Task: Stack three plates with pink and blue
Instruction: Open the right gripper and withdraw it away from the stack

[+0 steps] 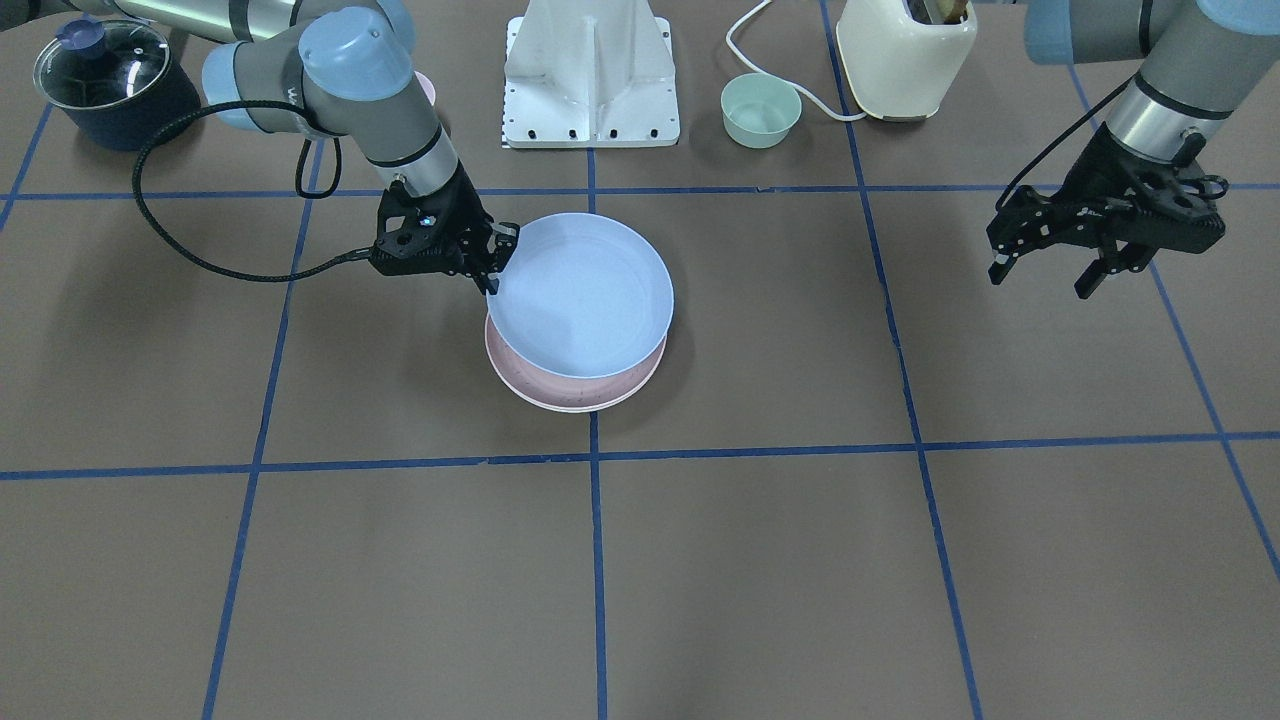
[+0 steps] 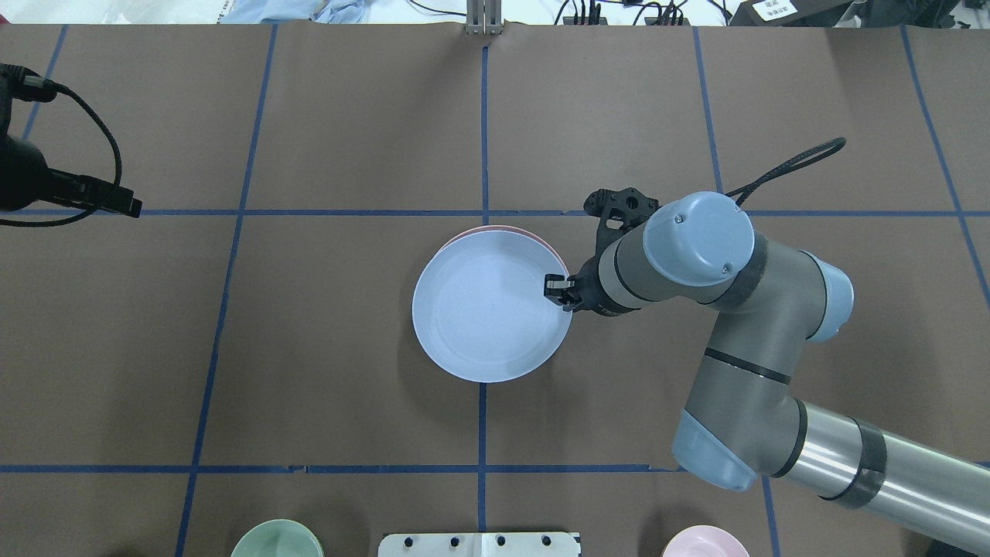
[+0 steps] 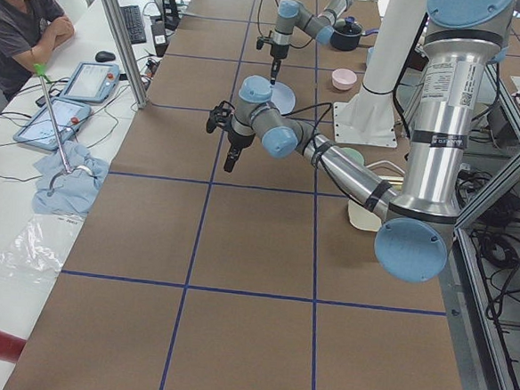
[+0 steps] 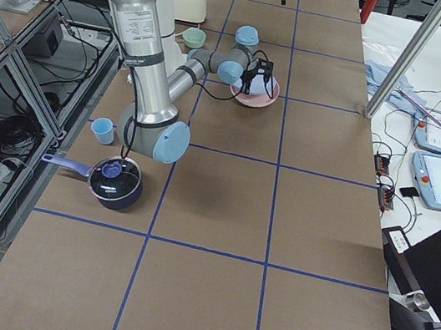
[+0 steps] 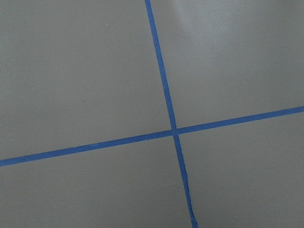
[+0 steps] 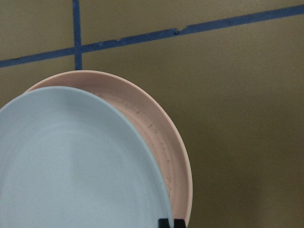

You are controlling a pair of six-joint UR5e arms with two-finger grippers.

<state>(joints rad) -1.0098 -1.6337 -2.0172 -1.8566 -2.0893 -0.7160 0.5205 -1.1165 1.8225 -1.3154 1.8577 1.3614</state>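
1. The blue plate (image 1: 585, 295) faces up with its hollow to the ceiling. Being round, it has no long axis. It sits over the pink plate (image 1: 575, 392), which also faces up.
2. The two are not centred. A crescent of the pink rim shows on the side toward the operators' edge. The blue plate does not rest fully on the pink one; it is held up by its rim.
3. The pair lies around the middle of the counter (image 1: 800, 560), well apart from every edge and corner, over one of the blue tape lines (image 1: 597, 560).
4. The right pincer (image 1: 495, 270) is clamped on the blue plate's rim, on the side toward the counter's right end.
5. The left pincer (image 1: 1043, 280) hangs above the counter toward the left end with its fingers spread, gripping nothing, well apart from the plates.
6. Counted, two plates are in view, one blue and one pink. There are also two bowls, a green bowl (image 1: 761, 110) and a pink bowl (image 2: 705, 541), as well as one pot (image 1: 115, 85) and one toaster (image 1: 905, 55).
7. These other things stand along the robot-side edge, with the pot toward the right corner and the toaster toward the left. The white mount (image 1: 592, 75) is the nearest of them to the plates and is still well apart from them.
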